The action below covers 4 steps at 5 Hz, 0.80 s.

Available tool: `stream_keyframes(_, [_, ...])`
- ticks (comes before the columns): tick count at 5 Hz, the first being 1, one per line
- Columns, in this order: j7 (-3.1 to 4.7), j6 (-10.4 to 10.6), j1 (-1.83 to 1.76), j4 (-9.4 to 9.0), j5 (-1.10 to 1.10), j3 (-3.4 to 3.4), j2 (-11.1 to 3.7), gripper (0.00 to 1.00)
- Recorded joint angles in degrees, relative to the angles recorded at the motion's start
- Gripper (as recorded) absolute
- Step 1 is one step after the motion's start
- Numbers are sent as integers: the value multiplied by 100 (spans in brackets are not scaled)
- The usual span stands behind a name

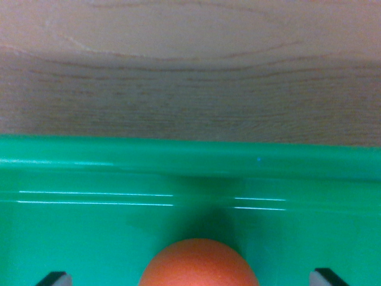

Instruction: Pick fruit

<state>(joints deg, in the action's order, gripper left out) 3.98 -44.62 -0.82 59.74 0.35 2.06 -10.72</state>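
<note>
- Since both fingertips, one dark tip low at the wrist view's left and one low at its right, stand well apart with bare green between each and the fruit, the gripper is spread wide and grips nothing.
- Nearest the camera, the fruit is a smooth orange dome cut off by the bottom edge, midway between the tips and touching neither as far as the frame shows.
- It sits on the floor of a green tray, throwing a soft shadow toward the far wall.
- Beyond it the tray's far wall rises with two thin bright ridges, then a rounded rim running straight across the view.
- Past the rim lies a pale wooden tabletop, shaded close to the tray and lighter toward its far edge; nothing else rests on the part that shows.
- By my reading the alignment is done but the approach is not: the fruit is centred below the open claw.
- Coming down to it, closing on it, lifting it clear of the rim and carrying it off are all left.
- How far the tips are above the fruit cannot be told, as the frame cuts them off.
</note>
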Motion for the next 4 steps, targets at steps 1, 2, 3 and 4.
stream_keyframes(1, [35, 216, 8, -155, 3, -9, -75, 0])
stream_keyframes(2, [35, 216, 8, -155, 3, -9, -75, 0])
stream_keyframes(3, [70, 432, 16, -311, 5, -17, -150, 0])
stream_keyframes(4, [70, 432, 16, -311, 5, -17, -150, 0])
